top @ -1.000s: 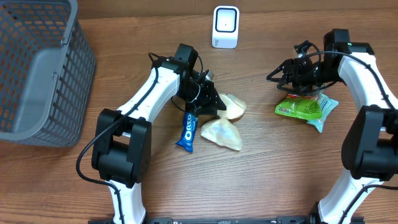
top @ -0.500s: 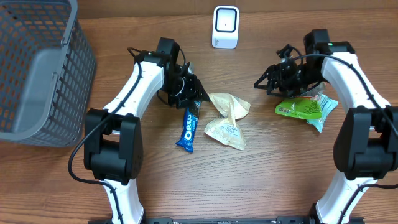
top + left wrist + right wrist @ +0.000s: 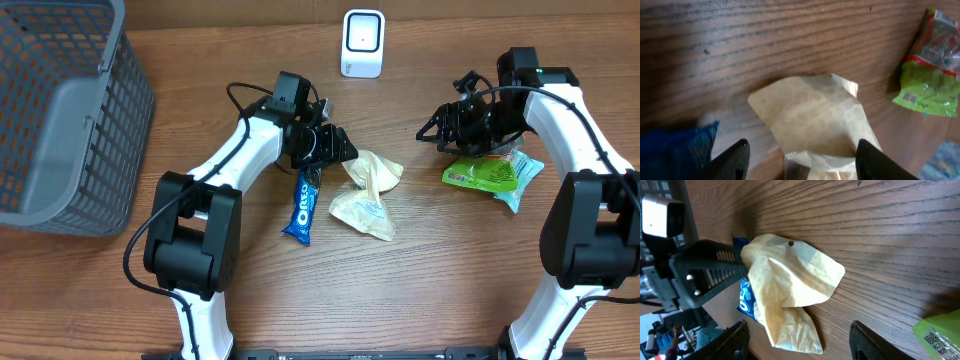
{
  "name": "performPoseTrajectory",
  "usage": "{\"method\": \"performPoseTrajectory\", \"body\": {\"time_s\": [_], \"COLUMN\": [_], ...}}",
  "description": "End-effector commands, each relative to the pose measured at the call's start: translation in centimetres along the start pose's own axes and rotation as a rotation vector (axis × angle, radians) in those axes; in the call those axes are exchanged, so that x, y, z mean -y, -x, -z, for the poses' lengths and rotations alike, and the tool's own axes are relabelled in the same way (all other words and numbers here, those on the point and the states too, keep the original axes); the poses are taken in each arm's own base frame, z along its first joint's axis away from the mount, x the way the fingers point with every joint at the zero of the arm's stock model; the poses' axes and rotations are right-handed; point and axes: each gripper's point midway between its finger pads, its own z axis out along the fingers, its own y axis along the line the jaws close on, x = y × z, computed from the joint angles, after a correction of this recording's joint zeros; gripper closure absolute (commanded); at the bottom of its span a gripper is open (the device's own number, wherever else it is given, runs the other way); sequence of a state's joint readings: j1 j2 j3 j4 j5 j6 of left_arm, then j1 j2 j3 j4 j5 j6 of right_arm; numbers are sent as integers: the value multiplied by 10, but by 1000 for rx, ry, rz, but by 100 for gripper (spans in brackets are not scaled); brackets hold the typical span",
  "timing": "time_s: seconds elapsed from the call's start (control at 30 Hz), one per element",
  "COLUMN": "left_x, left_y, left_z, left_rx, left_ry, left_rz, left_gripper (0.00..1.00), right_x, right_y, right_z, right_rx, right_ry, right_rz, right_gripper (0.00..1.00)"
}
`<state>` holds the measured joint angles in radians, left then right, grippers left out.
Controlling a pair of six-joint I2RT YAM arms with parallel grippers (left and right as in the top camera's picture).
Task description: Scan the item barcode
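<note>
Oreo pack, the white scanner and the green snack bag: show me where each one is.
Oreo pack (image 3: 301,211), overhead view, on the white logo.
white scanner (image 3: 362,42), overhead view, middle of its front face.
green snack bag (image 3: 488,173), overhead view, middle of the green wrapper.

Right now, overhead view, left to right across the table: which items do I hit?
grey basket → Oreo pack → tan pouch → green snack bag. The white scanner is left out: it sits farther back, in line with the pouch.
</note>
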<state>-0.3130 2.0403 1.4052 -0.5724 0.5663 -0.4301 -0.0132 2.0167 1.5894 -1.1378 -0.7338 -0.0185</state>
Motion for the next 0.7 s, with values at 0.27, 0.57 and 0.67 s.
{"method": "performPoseTrajectory", "body": {"time_s": [0.27,0.57,0.67], "left_x": [32,37,39], "left_y": [-14,-21,-22], "left_z": [-20,-24,-24], "left_rx": [-19,-37,-42], "left_ry": [-169,-169,-178], "left_rz": [-14,-23,-26], "left_gripper": [38,96,96], "right_x": [-10,-10,-10], "right_y": [2,2,2], "right_z": [13,13,13], "right_rx": [36,36,36], "right_ry": [0,0,0], "right_rz": [35,35,35], "right_gripper": [35,35,35]}}
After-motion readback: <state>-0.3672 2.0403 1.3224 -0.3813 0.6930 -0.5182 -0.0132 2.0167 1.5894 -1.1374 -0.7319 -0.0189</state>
